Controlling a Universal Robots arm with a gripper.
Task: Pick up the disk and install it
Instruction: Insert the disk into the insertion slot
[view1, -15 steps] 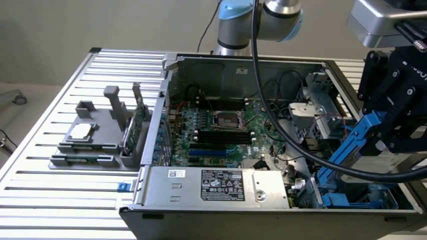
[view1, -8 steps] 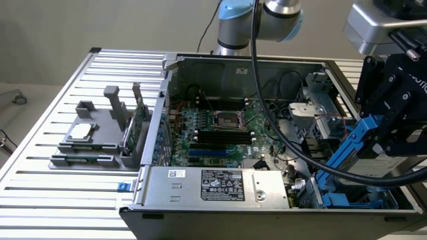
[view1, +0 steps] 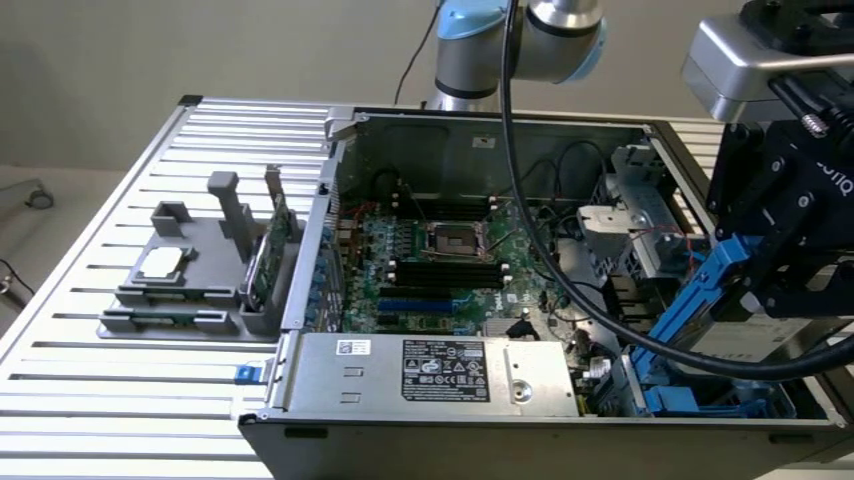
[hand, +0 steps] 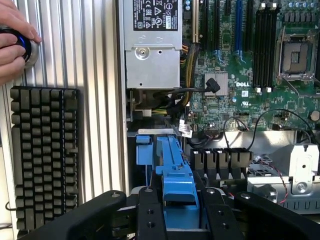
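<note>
Blue plastic frames the disk (view1: 705, 285), clamped between the fingers of my gripper (hand: 177, 212) and tilted over the drive bay (view1: 674, 402) at a corner of the open computer case (view1: 467, 450). A skewed descent could jam its carrier on the bay rails or snag the loose wires (hand: 240, 130) nearby.

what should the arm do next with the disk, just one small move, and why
Probably ease the disk down a little. The pincer is shut on its blue frame, holding it tilted over the blue bay, not yet seated, so a slow, short descent toward the bay seems the safest step.
</note>
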